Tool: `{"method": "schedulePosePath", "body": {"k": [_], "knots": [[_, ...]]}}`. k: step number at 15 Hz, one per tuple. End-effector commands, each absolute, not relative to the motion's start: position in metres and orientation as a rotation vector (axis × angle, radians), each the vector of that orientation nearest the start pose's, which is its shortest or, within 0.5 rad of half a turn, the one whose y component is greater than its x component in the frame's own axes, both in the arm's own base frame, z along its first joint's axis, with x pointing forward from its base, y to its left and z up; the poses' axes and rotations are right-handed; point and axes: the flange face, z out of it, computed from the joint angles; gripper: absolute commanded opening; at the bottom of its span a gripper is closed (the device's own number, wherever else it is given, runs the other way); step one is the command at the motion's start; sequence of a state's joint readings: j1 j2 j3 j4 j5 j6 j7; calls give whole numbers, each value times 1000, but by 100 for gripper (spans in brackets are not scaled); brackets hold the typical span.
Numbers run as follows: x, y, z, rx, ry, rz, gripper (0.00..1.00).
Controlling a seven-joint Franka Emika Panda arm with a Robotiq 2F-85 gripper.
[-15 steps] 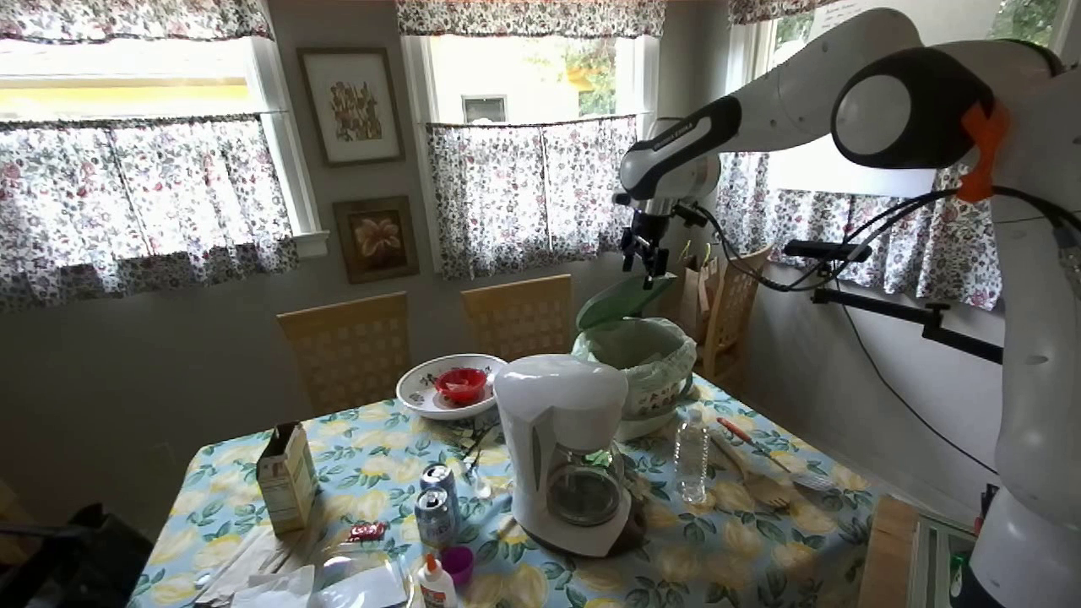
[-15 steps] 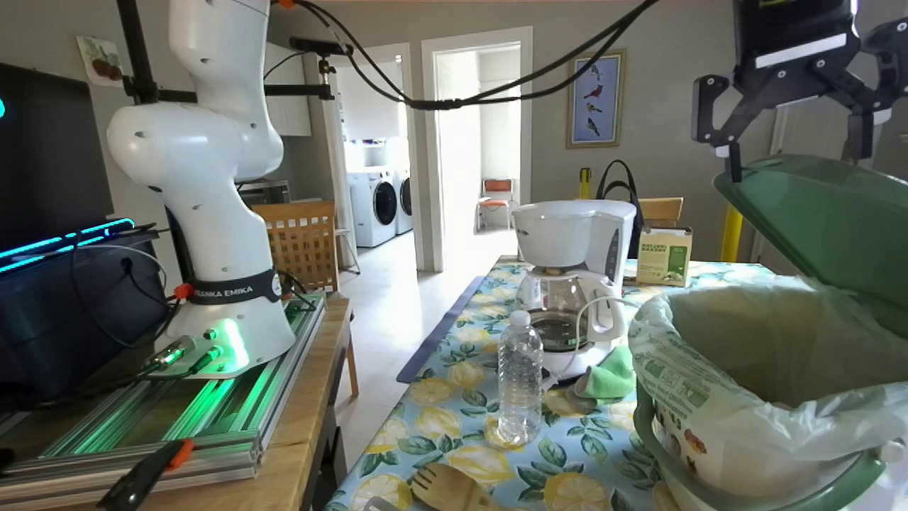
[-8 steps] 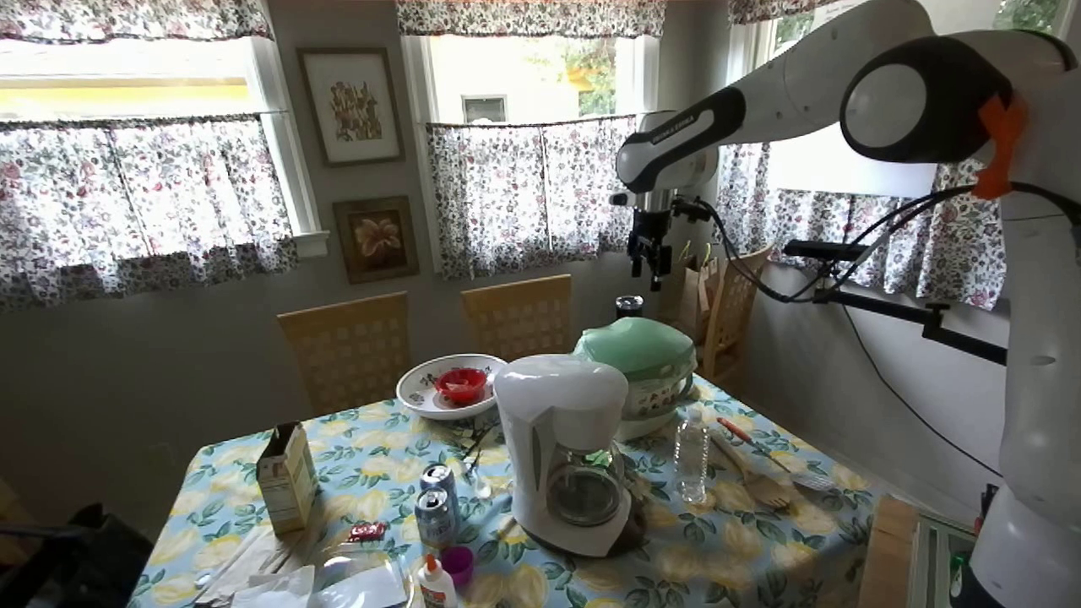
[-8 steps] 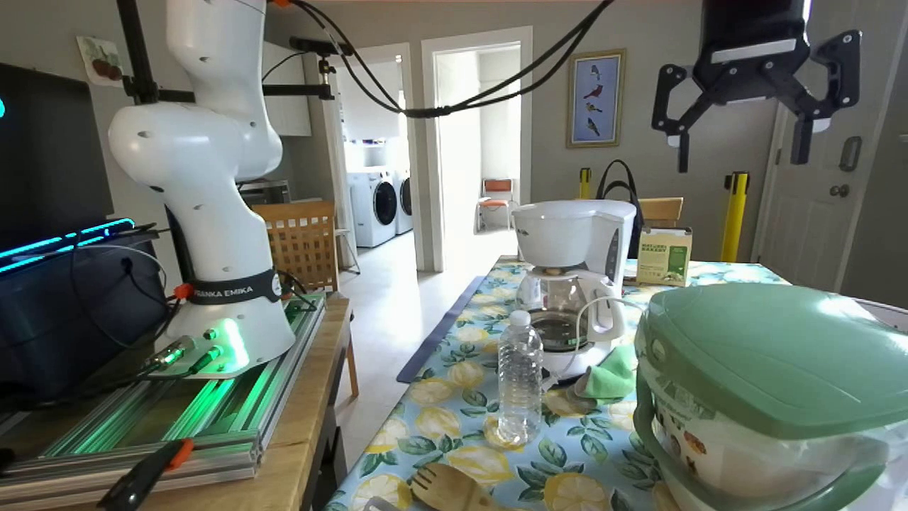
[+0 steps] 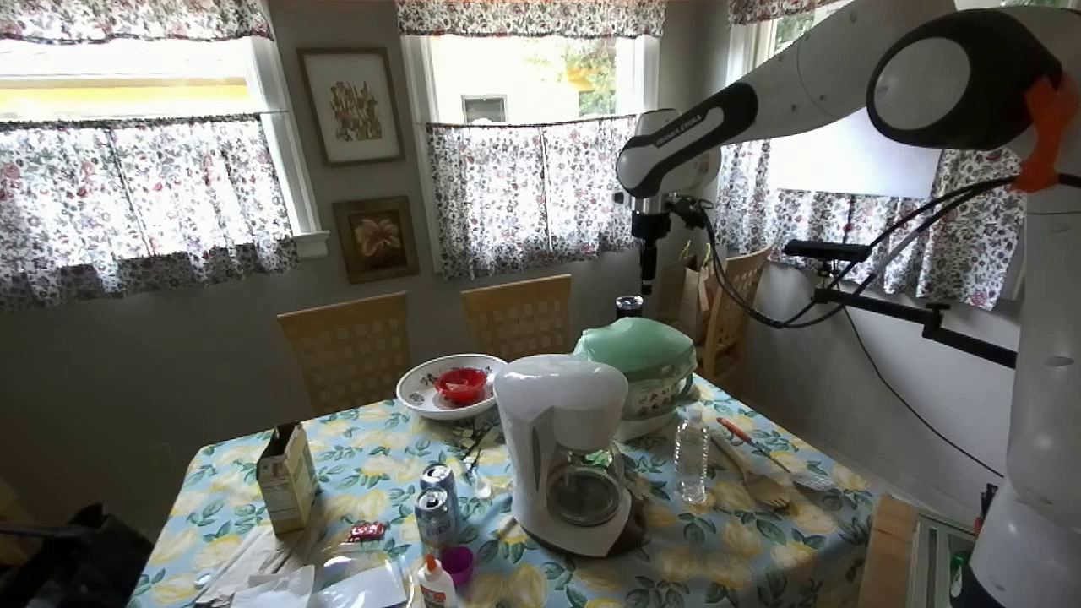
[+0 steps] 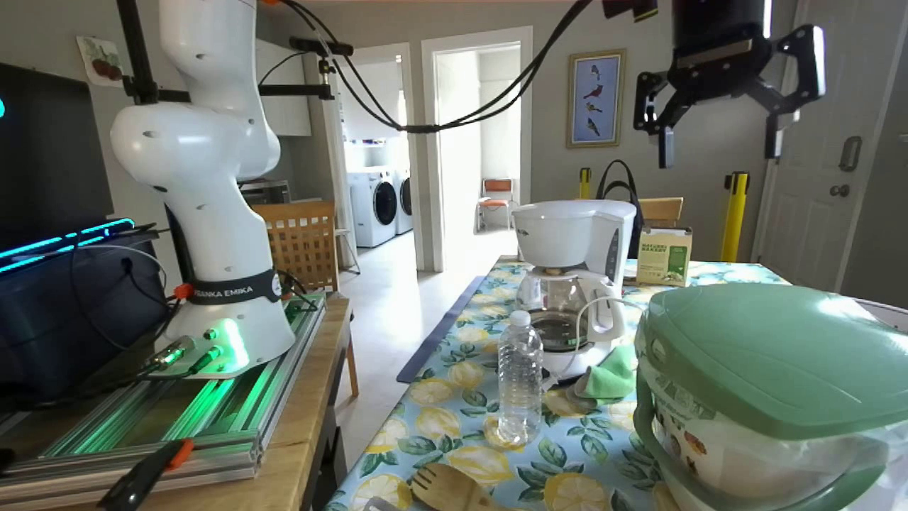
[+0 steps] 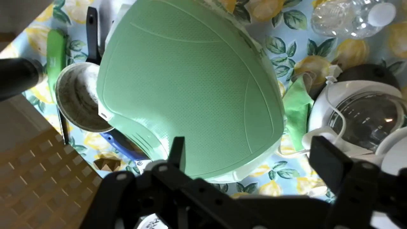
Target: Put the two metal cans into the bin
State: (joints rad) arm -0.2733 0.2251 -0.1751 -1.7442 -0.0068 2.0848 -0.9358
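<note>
Down has come the green lid (image 6: 787, 355) since a second ago: it stood up then, and now it covers the bin (image 6: 745, 461). The front can (image 5: 434, 519) and the back can (image 5: 438, 475) have not moved. Both stand upright and close together on the table (image 5: 380, 464); it is hard to tell if they touch. So neither one is in the bin yet, and with the lid down, nothing will go in. This looks like a step back, and the lid probably must be lifted again first. The gripper (image 6: 719, 147) has also shifted a little and turned. It hangs above the lid, clear of it, with its fingers (image 6: 666, 147) spread wide and nothing between them. A white coffee maker (image 5: 549, 397) stands between the cans and the bin, so a can may bump it if carried too low.
</note>
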Motion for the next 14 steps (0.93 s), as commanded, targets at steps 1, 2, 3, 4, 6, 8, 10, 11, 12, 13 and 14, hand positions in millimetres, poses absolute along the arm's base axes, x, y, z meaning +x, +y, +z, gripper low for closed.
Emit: {"method": "schedulePosePath", "body": {"k": [1, 2, 3, 4, 6, 8, 10, 11, 12, 13, 14], "knots": [[546, -254, 457, -3180, -477, -95, 100], [541, -252, 459, -3179, -397, -103, 100], [535, -250, 461, -3176, -341, -127, 100], [528, -248, 466, -3165, -304, -149, 100], [515, -243, 474, -3154, -253, -186, 100], [502, -239, 484, -3153, -218, -229, 100], [490, -235, 489, -3184, -212, -245, 100], [484, -233, 493, -3169, -208, -240, 100], [480, -232, 494, -3169, -199, -263, 100], [476, -231, 496, -3162, -194, -266, 100], [492, -239, 495, -3170, -228, -223, 100]]}}
